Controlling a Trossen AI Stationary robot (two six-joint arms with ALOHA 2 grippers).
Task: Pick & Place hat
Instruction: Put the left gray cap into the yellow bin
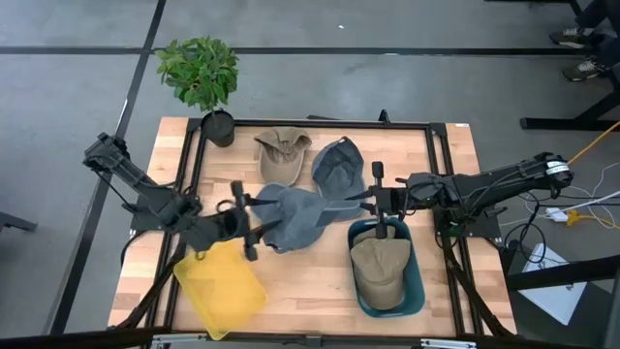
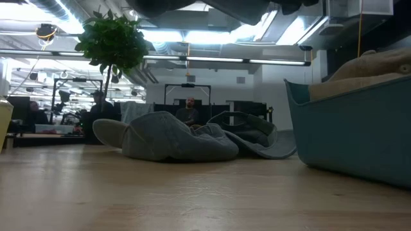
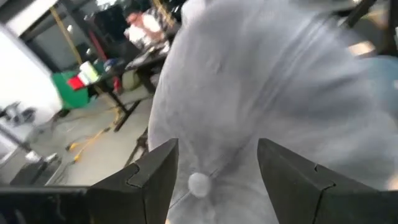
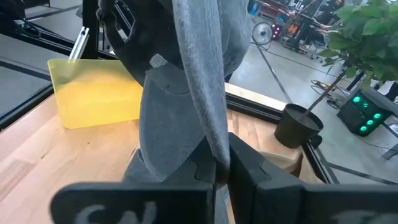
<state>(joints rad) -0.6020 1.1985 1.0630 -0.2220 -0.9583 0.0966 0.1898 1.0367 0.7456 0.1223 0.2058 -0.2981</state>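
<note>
The right tool [image 4: 221, 171] is pinched shut on a fold of the grey-blue hat [image 1: 291, 218], near the brim end; its own camera shows the cloth hanging straight out of the closed fingers. The left tool [image 1: 254, 231] stands open at the hat's other side, its two fingers [image 3: 149, 177] spread with the crown's top button sitting between them, not yet closing on anything that I can see.

The hat itself hangs above mid-bench, stretched between the two arms. From bench height it shows only at the top edge of the view, well clear of the wood, so all of it is lifted.

It will handle as soft and light, I'd say: the fabric drapes and creases wherever it is taken, so a pinch on one edge lets the rest sag and swing. It does not look slippery, and nothing about it is fragile. The brim looks like the stiffer part and probably the steadier hold; the crown folds up under a grip.

Outward from there: a yellow bin [image 1: 221, 284] lies just near and left of the hat, and a teal bin [image 1: 414, 291] to the right already holds a tan hat [image 1: 380, 269]. Farther back lie another tan hat [image 1: 281, 150] and a dark grey hat [image 1: 337, 167], with a potted plant [image 1: 201, 73] at the far-left corner of the bench [image 1: 310, 301].
</note>
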